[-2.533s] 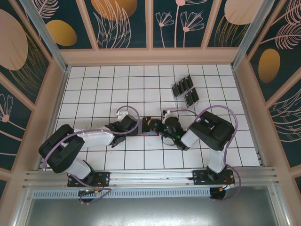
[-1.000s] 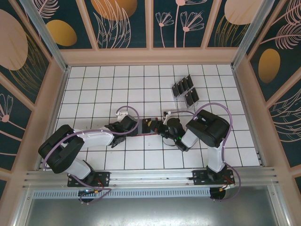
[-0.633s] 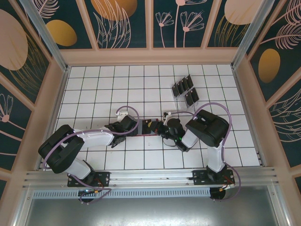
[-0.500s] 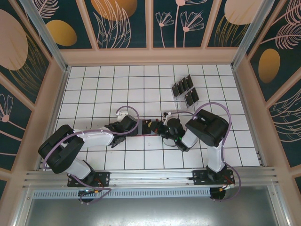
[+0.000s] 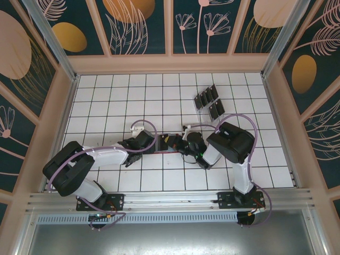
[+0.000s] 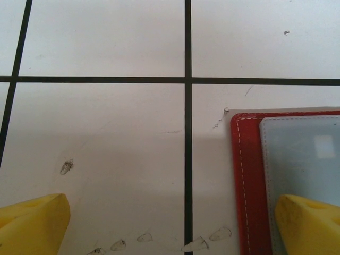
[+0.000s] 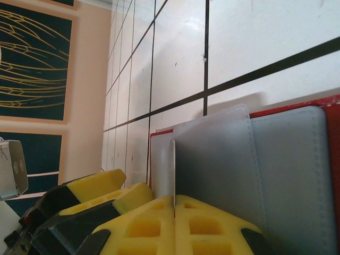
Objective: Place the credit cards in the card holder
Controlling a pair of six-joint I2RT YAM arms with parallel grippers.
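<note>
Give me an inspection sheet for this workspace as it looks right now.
Surface: white tiled table, black grid.
Job's things: red stitched card holder lies open, grey pocket up; black credit cards stand far right.
Clutter: clear plastic rack under those cards.
Grippers: left gripper open, one finger over the holder; right gripper shut on a thin card.
Cables: purple cables loop off both wrists.
Surroundings: dark floral wall panels.

A white-tiled tabletop (image 5: 106,90) with black grid lines is enclosed by dark teal wall panels (image 5: 138,26) bearing pale leaves and gold ovals, framed in peach wood. An aluminium rail (image 5: 170,199) lines its near edge.
</note>
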